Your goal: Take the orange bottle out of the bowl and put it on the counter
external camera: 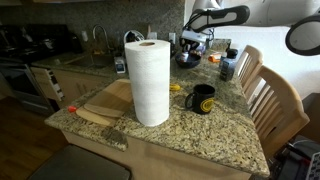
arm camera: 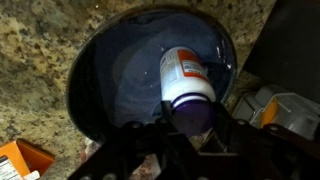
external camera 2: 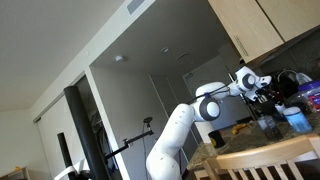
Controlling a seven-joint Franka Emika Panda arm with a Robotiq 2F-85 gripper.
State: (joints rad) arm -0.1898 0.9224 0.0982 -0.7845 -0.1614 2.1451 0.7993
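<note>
In the wrist view the orange bottle, with an orange label, a pale band and a dark cap end, is in the dark grey bowl. My gripper is low over the bowl, and its two fingers press on either side of the bottle's cap end. The bottle is still inside the bowl. The bowl stands on the speckled granite counter. In an exterior view the gripper reaches down over the bowl at the back of the counter; the bottle is hidden there.
A tall paper towel roll, a wooden cutting board and a black mug stand nearer the counter's front. Wooden chairs line one side. An orange box lies beside the bowl. The white arm shows in an exterior view.
</note>
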